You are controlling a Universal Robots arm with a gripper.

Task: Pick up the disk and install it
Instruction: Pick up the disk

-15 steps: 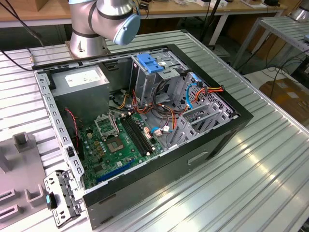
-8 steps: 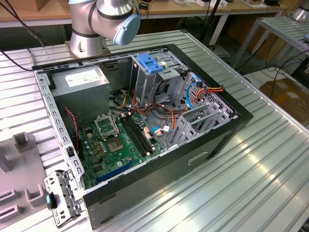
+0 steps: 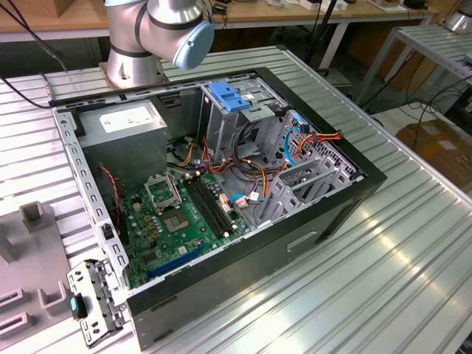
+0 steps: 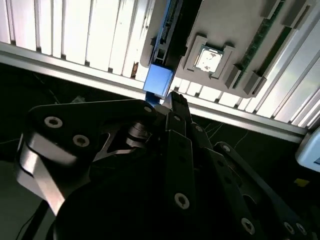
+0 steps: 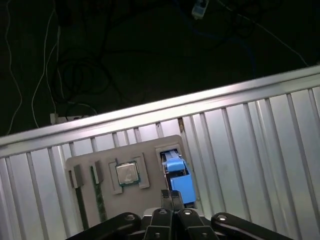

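Fingers of the end effector point(image 5: 172, 197) are seen pressed together with nothing pinched between them, held above the grey tray point(image 5: 145, 147) that is set close to the edge of the ribbed worktop point(image 5: 250, 140). The disk point(image 5: 178, 181) is stood on edge in the tray's end slot, just beyond the fingertips. Its long axis is judged to run straight from them towards that edge.
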